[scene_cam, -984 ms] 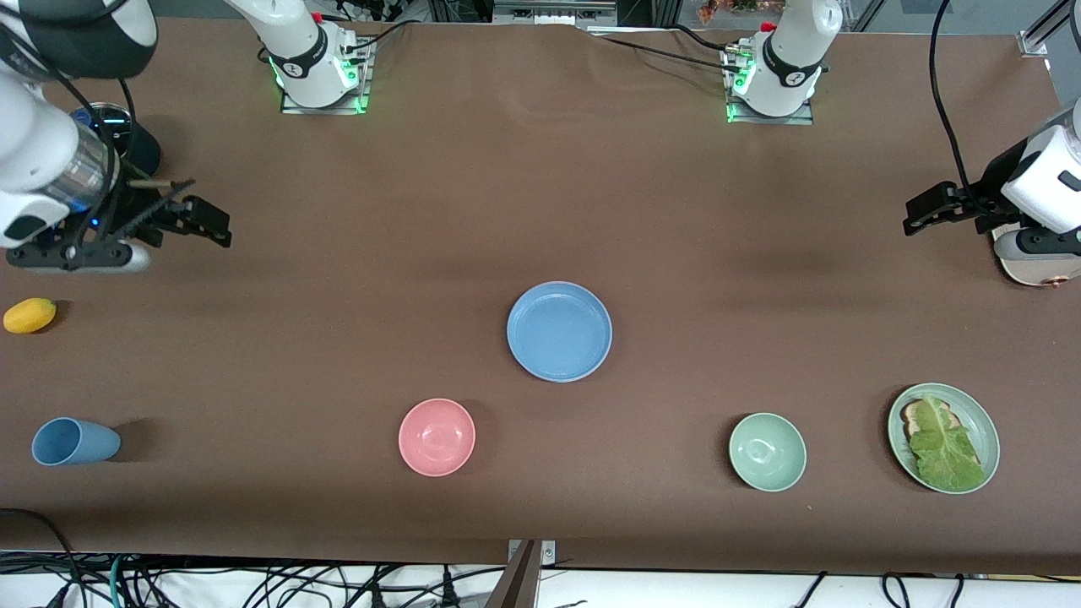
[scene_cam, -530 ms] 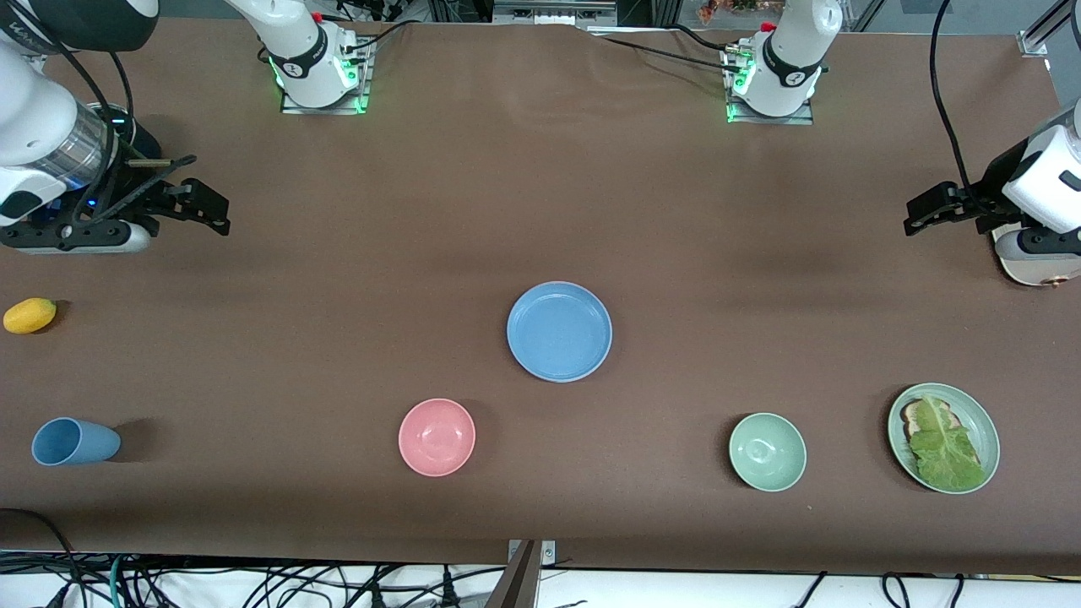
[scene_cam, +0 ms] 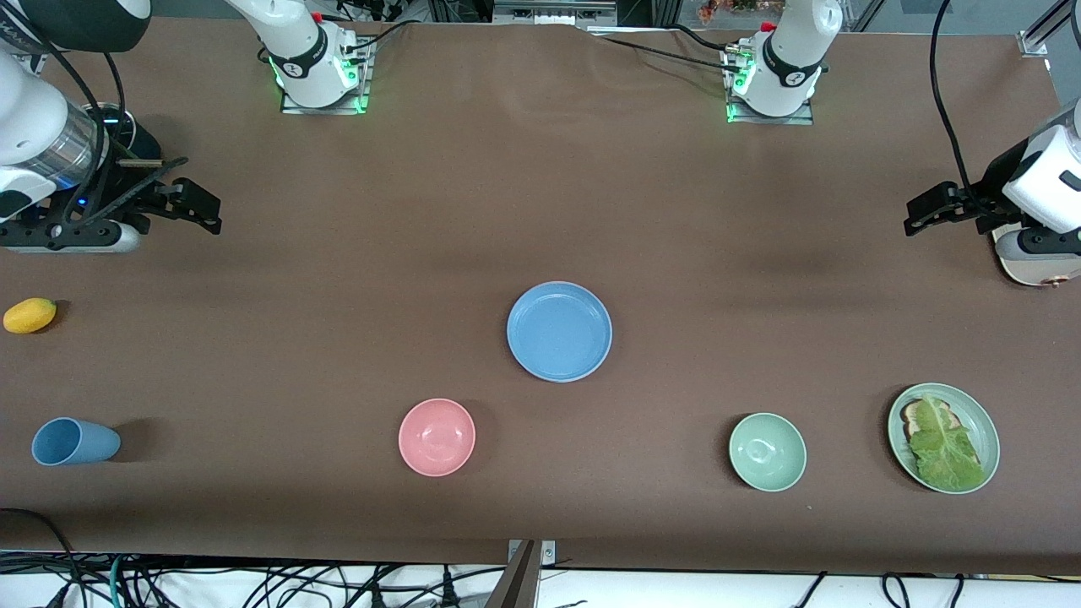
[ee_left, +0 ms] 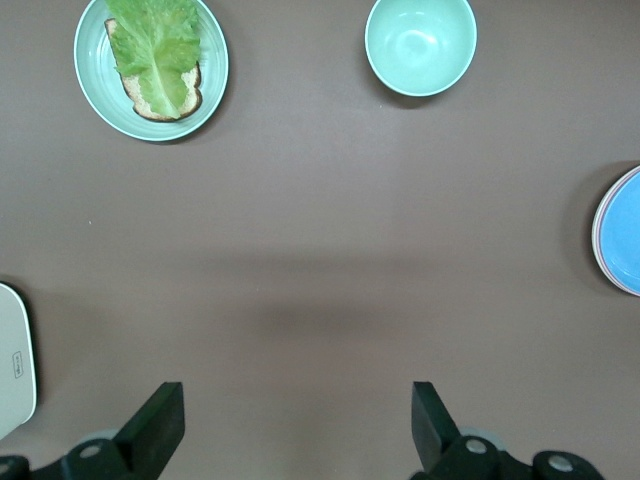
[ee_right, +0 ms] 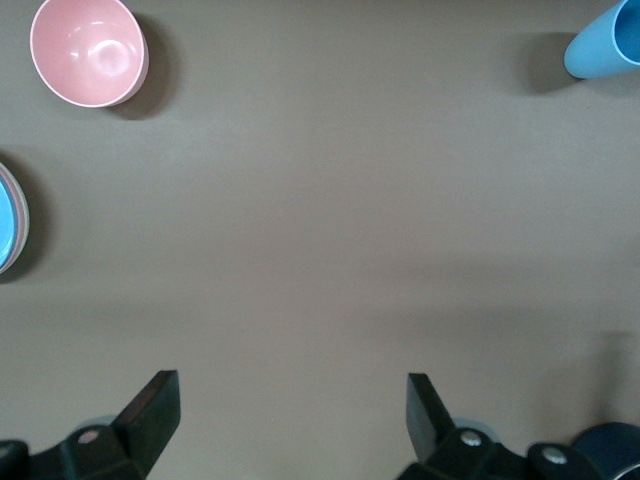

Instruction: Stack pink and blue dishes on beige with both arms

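I see the blue plate mid-frame, seemingly topping a finished stack. Right pincer, upper left, and left pincer, upper right, both hang released over the counter; nothing left but parking.

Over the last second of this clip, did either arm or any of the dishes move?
Only the right end effector moved: open and empty, it drew back toward the right arm's end of the table and its base side. The left end effector waits open at its own end. The blue plate, pink bowl and green bowl stayed put.
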Controlling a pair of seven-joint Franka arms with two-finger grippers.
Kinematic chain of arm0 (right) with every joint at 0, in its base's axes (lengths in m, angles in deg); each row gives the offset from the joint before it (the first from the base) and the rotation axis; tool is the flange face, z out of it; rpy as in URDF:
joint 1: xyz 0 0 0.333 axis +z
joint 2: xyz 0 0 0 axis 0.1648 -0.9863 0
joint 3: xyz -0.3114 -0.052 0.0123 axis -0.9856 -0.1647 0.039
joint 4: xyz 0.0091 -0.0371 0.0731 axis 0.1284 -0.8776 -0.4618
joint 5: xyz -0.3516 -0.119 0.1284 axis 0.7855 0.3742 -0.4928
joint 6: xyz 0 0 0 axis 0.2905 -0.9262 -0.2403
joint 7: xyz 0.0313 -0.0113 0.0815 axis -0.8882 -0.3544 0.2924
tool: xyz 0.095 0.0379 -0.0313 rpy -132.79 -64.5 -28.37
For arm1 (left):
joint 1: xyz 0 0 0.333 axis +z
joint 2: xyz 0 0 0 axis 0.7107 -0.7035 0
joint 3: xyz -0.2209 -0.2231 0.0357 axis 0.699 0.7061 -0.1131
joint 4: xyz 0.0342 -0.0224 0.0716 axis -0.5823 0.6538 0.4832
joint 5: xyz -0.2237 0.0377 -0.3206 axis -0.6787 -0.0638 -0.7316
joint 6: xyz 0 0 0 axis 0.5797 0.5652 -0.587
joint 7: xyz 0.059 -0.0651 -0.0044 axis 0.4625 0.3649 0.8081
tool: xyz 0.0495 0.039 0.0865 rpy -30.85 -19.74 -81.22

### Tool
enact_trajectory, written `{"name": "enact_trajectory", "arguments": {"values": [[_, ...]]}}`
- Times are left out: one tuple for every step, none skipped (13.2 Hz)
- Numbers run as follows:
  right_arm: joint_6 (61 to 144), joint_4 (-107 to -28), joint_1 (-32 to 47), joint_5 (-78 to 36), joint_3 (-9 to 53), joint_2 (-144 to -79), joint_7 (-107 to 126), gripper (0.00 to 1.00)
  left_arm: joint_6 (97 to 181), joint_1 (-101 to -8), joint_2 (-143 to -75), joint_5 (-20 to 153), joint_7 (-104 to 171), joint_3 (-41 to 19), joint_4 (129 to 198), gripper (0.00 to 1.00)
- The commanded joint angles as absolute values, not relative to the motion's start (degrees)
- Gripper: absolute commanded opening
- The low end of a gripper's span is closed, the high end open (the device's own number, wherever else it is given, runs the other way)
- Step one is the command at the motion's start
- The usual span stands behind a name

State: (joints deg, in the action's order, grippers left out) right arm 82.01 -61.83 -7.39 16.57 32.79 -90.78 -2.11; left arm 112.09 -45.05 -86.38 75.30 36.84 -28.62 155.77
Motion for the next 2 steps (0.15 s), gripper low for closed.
{"name": "enact_trajectory", "arguments": {"values": [[80.71,-60.79,-8.26,16.9,33.5,-90.31,-1.68,1.0,111.9,-44.76,-86.58,76.21,38.0,-28.39,154.72,1.0],[80.63,-60.0,-8.26,17.16,33.59,-90.49,-1.59,1.0,111.9,-44.76,-86.58,76.21,38.0,-28.39,154.72,1.0]]}}
